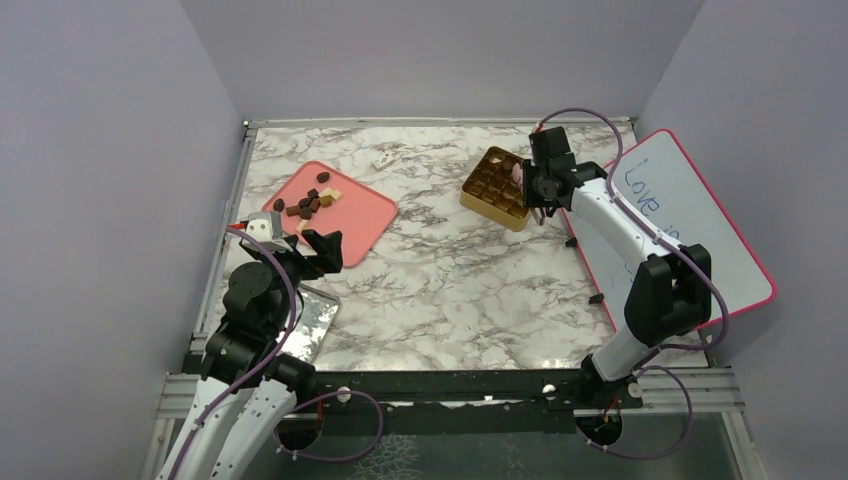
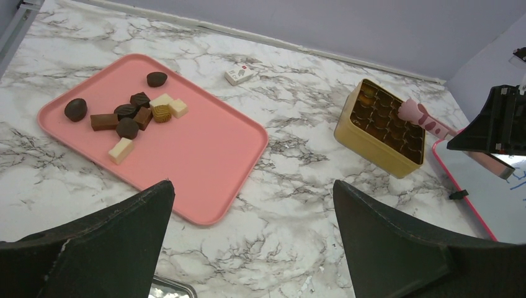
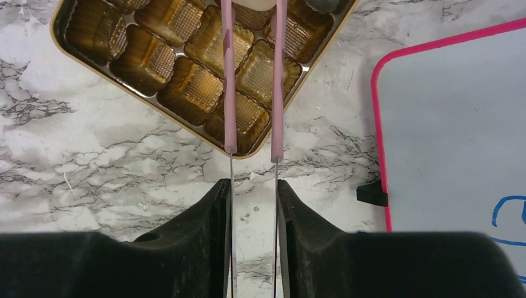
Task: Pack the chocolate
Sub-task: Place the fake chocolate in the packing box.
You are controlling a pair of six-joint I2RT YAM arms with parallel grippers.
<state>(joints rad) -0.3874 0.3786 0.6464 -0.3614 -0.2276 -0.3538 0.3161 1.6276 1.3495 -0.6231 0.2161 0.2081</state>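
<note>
- Above the arms, in the top view, the gold box (image 1: 497,188) is sitting on the marble table (image 1: 450,290), toward its far right.
- Well left of the gold box, the chocolate (image 1: 308,203) is lying in a loose cluster on the pink tray (image 1: 365,215), mostly dark pieces with a few pale ones.
- The right gripper (image 1: 535,190) is hanging over the box's right edge, and the whiteboard (image 1: 690,225) is lying just right of the box.
- The left gripper (image 1: 320,248) is hovering at the tray's near edge, far left of the box.
- From the left wrist, the chocolate (image 2: 133,115) is resting on the tray (image 2: 205,161), well left of the gold box (image 2: 378,139).
- The left gripper (image 2: 251,192) is holding nothing, its fingers (image 2: 105,248) standing wide apart.
- The pink tweezers (image 2: 423,119) are reaching over the box's right corner from the right gripper (image 2: 496,121).
- A small white item (image 2: 239,75) is lying on the table left of the box.
- From the right wrist, the right gripper (image 3: 253,186) is clamping its fingers (image 3: 205,230) on the thin metal shanks of the pink tweezers (image 3: 229,74).
- The tweezer arms are running side by side over the gold box (image 3: 155,62).
- A cream piece (image 3: 254,3) is showing between the tweezer tips over the box, cut off by the top edge, so I cannot tell whether it is being pinched.
- The whiteboard (image 3: 459,124) is lying right of the box.
</note>
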